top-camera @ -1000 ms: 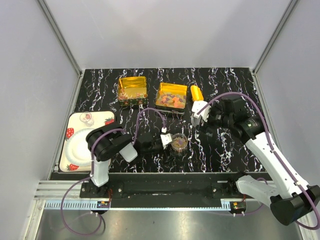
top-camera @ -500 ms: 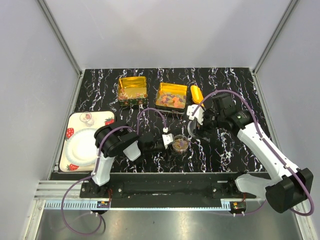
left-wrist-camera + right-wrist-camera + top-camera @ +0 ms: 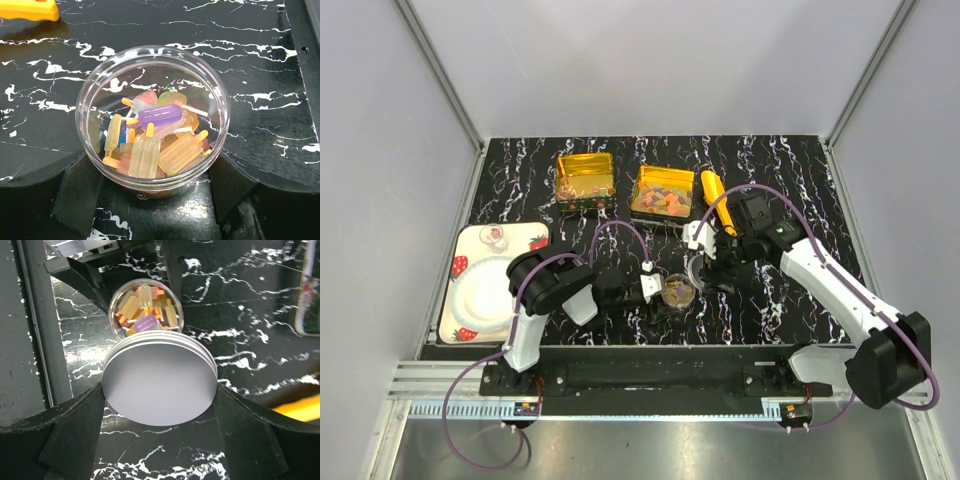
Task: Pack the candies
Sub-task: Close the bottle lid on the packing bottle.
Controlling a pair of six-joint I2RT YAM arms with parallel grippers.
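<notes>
A clear round jar (image 3: pixel 679 291) holds the candies (image 3: pixel 150 142), small popsicle-shaped gummies in orange, yellow, purple and pink. My left gripper (image 3: pixel 667 292) is shut on the jar (image 3: pixel 152 55), one finger at each side, low on the table. My right gripper (image 3: pixel 700 264) is shut on a round silver lid (image 3: pixel 160 377). It holds the lid just beside and above the jar (image 3: pixel 146 305). More candies lie in two square gold tins (image 3: pixel 585 180) (image 3: pixel 662 193) at the back.
A yellow-orange scoop (image 3: pixel 714 188) lies right of the tins, close behind my right arm. A strawberry-print tray (image 3: pixel 470 262) with a white plate and a small clear cup (image 3: pixel 493 237) sits at the left edge.
My right gripper has moved left and nearer with the lid, from beside the scoop to just right of the jar. My left gripper has kept hold of the jar, shifting only slightly.
</notes>
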